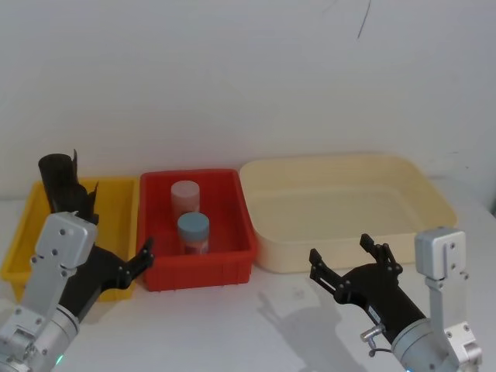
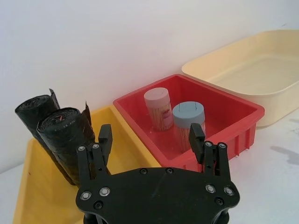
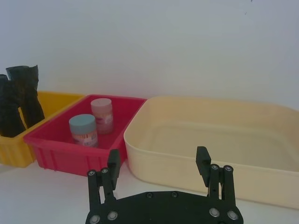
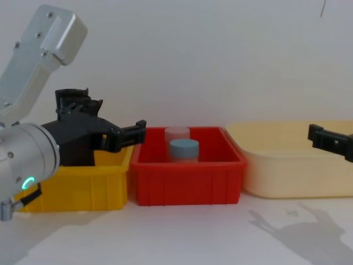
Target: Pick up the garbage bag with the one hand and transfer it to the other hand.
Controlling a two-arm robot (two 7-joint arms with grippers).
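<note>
Evidently the pick-up is only beginning: the slim black left gripper [image 2: 150, 135] is hovering spread and empty over the front of the rectangular yellow plastic bin [image 1: 19, 240], where the garbage bag [image 1: 56, 180], a tall black cylinder of rolled, wrinkled plastic, is standing at the back. The next move is calling for advancing and closing round it. The black right gripper [image 1: 339, 252] is hanging splayed before the cream plastic tray [image 1: 438, 194].

A robot test lab, by its white table [image 1: 217, 333], blank wall [image 1: 232, 77] and row of plastic bins [image 1: 198, 273].
</note>
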